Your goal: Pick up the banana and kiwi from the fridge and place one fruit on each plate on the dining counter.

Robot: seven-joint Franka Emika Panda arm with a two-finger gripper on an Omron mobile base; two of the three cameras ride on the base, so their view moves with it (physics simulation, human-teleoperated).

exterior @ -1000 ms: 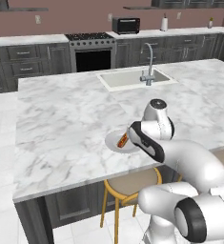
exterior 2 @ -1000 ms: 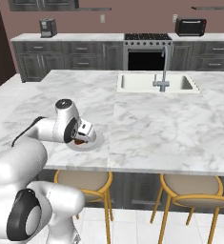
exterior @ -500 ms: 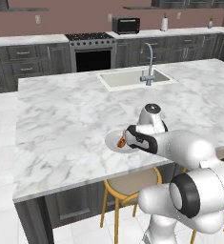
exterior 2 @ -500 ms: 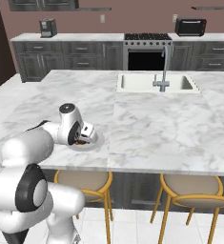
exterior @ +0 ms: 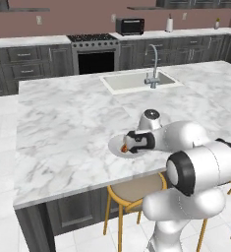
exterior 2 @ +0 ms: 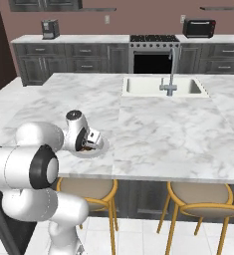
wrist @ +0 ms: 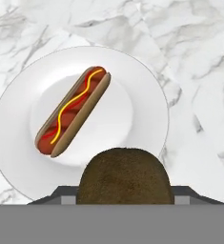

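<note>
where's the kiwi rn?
In the hand view the kiwi sits between the gripper fingertips, low over the near rim of the plate, beside the hot dog, on the dining counter.

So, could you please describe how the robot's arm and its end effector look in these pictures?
The arm is made of glossy white, rounded, bulbous segments joined by dark grey bands at the joints. One round white joint cap has a small dark disc on top. The end effector is a white block with dark parts, and its tips look small and dark grey. No cables or markings are visible.
</note>
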